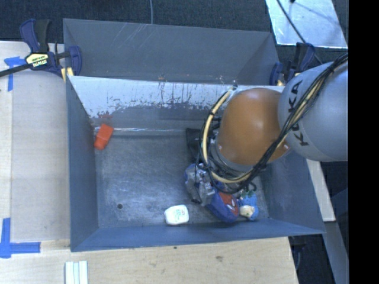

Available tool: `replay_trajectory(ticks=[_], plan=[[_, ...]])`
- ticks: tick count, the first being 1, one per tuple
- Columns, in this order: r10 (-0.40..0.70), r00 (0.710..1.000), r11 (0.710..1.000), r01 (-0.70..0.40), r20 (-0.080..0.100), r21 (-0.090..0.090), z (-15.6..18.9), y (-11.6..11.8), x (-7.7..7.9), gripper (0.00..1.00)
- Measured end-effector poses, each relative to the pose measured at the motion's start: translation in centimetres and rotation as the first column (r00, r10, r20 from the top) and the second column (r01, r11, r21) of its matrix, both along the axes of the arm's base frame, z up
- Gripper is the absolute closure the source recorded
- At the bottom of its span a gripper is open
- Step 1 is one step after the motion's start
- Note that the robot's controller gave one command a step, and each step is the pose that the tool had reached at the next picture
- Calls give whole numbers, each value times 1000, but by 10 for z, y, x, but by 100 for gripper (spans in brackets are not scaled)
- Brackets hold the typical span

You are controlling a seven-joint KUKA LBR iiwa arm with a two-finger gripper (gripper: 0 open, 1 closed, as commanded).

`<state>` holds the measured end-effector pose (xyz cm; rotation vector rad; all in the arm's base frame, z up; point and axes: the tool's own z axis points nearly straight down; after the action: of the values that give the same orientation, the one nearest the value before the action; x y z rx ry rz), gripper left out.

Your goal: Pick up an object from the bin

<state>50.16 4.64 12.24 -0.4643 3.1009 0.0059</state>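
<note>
My gripper is low in the front right part of the bin, mostly hidden under the arm's orange cover. It sits on or just above a small heap of blue things. A little blue, yellow and red piece lies at the heap's right end. A white rounded object rests on the floor just left of the heap, near the front wall and apart from the gripper.
An orange block lies at the back left corner of the floor, far from the gripper. A dark flat object sits by the back wall behind the arm. Cables loop around the orange cover.
</note>
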Motion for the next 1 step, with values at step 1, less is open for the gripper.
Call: replay_trajectory(ticks=[1], plan=[[0,1000,1000,0,-5,-2,-3,0,-1,0]])
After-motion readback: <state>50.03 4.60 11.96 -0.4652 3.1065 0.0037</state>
